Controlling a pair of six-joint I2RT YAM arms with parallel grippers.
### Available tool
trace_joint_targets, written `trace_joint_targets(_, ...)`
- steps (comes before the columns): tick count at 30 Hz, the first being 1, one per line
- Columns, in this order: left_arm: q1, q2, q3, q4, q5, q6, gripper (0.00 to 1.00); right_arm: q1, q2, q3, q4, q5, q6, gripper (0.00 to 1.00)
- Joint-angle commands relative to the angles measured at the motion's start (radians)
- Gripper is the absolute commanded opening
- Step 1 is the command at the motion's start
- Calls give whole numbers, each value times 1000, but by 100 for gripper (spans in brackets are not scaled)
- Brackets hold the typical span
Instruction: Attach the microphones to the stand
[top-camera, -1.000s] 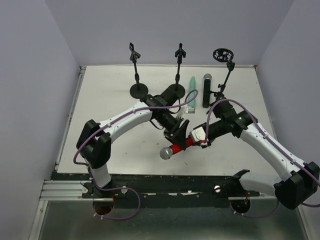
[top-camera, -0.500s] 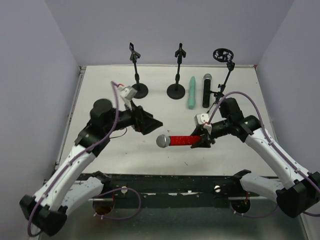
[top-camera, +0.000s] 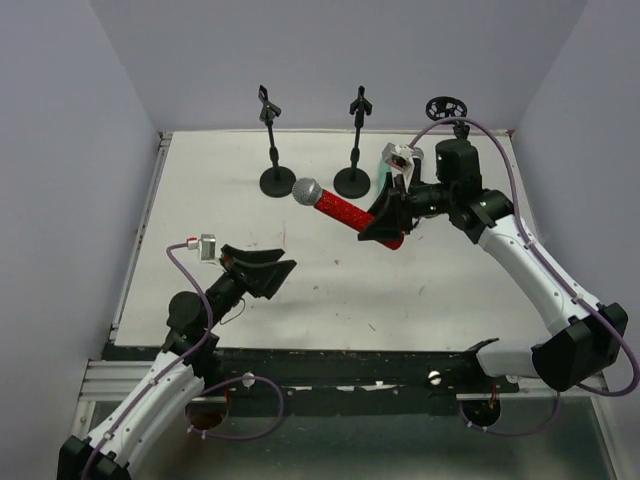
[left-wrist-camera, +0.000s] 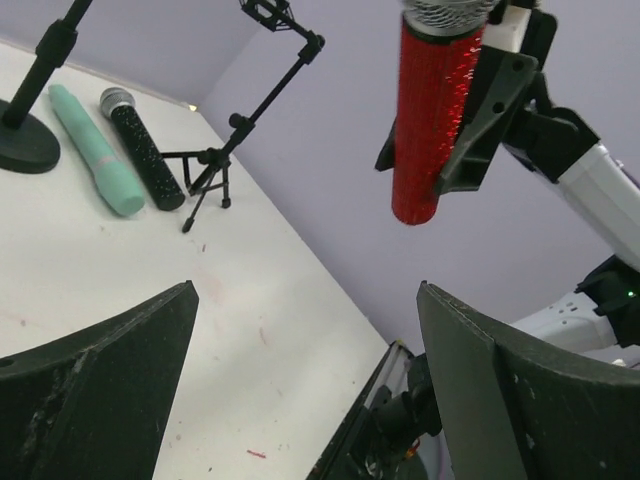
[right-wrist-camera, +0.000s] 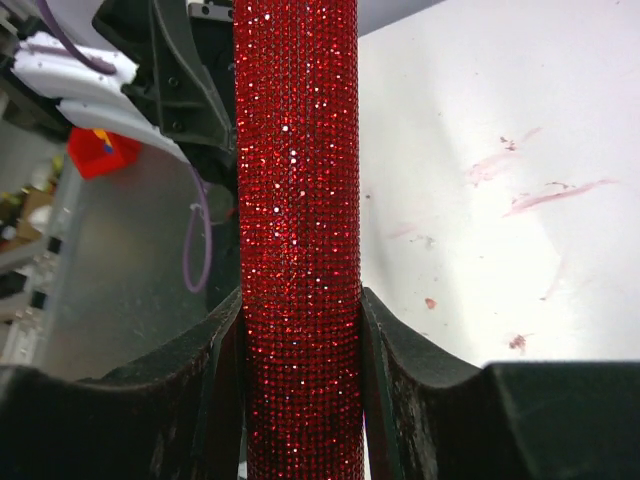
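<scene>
My right gripper (top-camera: 386, 214) is shut on the red microphone (top-camera: 345, 211) and holds it in the air, tilted, with its silver mesh head (top-camera: 305, 190) near the middle stand (top-camera: 357, 130). In the right wrist view the red body (right-wrist-camera: 297, 250) stands between both pads. The left wrist view shows it too (left-wrist-camera: 430, 110). My left gripper (top-camera: 266, 271) is open and empty, raised at the front left (left-wrist-camera: 305, 400). The mint-green microphone (left-wrist-camera: 95, 155) and the black microphone (left-wrist-camera: 145, 150) lie side by side on the table. In the top view the black one is hidden.
A left stand (top-camera: 270, 140) with a round base (top-camera: 277, 181) stands at the back. A tripod stand (left-wrist-camera: 250, 110) with a ring mount (top-camera: 445, 106) stands at the back right behind my right arm. The white table (top-camera: 200, 200) has walls close around it.
My right gripper has lifted the red microphone up and back toward the stands. My left arm has let go and drawn back to the front left, open.
</scene>
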Motion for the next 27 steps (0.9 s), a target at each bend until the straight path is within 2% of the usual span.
trace_joint_targets(1, -55, 152, 62, 313, -30, -66, 98, -1, 71, -7, 202, -79, 298, 14)
trace_joint_targets(4, -150, 275, 134, 387, -97, 15, 98, 0, 85, -26, 257, -95, 347, 15)
trace_joint_targets(7, -210, 425, 205, 469, -130, 36, 98, -3, 83, -42, 303, -109, 384, 15)
trace_joint_targets(11, -253, 640, 255, 652, -183, -38, 98, -1, 74, -86, 380, -143, 448, 15)
trace_joint_targets(14, -270, 772, 292, 796, -222, -86, 91, 1, 62, -140, 470, -160, 523, 15)
trace_joint_targets(16, -277, 844, 318, 888, -246, -113, 88, -1, 59, -157, 470, -163, 525, 16)
trace_joint_targets(19, -289, 902, 349, 948, -275, -127, 84, 1, 54, -174, 513, -163, 531, 16)
trace_joint_targets(27, -299, 876, 341, 872, -331, -98, 71, -1, 60, -184, 530, -143, 546, 17)
